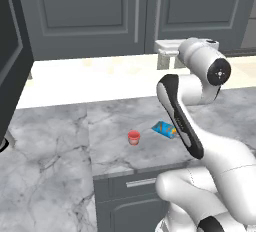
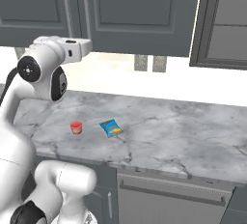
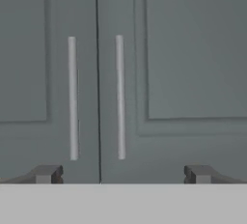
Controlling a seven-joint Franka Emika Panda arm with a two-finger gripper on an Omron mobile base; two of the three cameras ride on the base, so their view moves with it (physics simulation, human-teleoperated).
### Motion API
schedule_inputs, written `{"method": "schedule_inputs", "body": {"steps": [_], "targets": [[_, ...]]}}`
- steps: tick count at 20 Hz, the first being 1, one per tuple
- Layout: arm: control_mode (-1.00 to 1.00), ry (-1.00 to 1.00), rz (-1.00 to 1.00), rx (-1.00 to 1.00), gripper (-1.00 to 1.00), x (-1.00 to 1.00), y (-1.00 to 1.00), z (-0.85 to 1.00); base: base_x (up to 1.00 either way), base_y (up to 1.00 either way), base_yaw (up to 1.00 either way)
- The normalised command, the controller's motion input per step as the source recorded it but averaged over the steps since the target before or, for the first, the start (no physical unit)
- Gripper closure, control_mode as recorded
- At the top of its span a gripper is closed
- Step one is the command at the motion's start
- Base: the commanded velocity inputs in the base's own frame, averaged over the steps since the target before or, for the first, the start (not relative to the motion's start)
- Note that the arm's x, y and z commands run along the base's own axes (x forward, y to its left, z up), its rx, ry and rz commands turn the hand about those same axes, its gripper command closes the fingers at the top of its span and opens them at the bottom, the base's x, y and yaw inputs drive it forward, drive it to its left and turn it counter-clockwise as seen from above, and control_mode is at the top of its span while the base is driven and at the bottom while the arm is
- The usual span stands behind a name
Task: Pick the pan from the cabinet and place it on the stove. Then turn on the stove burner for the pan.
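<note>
I see the dark grey wall cabinet (image 3: pixel 144 73) ahead, both doors shut, with its two silver bar handles (image 3: pixel 119 97) side by side at the centre seam. Below it lies the grey marble counter (image 2: pixel 169 136). My gripper (image 3: pixel 123 174) faces the doors just under the handles, fingers (image 3: pixel 46 174) spread wide, holding nothing. A blue snack bag (image 2: pixel 111 128) and small red cup (image 2: pixel 76 127) sit near each other on the counter.
</note>
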Motion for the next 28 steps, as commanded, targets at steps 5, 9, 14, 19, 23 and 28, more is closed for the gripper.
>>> {"method": "schedule_inputs", "body": {"steps": [5,9,14,19,23,28], "targets": [[-1.00,-0.07,-0.02,-0.01,-1.00,0.31,0.04,0.00,0.00,0.00,0.00],[-1.00,-0.05,-0.04,0.00,-1.00,0.41,0.00,0.00,0.00,0.00,0.00],[-1.00,-0.02,-0.02,0.00,-1.00,0.46,0.00,0.00,0.00,0.00,0.00],[-1.00,0.00,0.00,0.00,-1.00,0.34,0.00,0.00,0.00,0.00,0.00],[-1.00,0.00,0.00,0.00,-1.00,0.29,0.00,0.00,0.00,0.00,0.00],[-1.00,0.00,0.00,0.00,-1.00,0.40,0.00,0.00,0.00,0.00,0.00]]}}
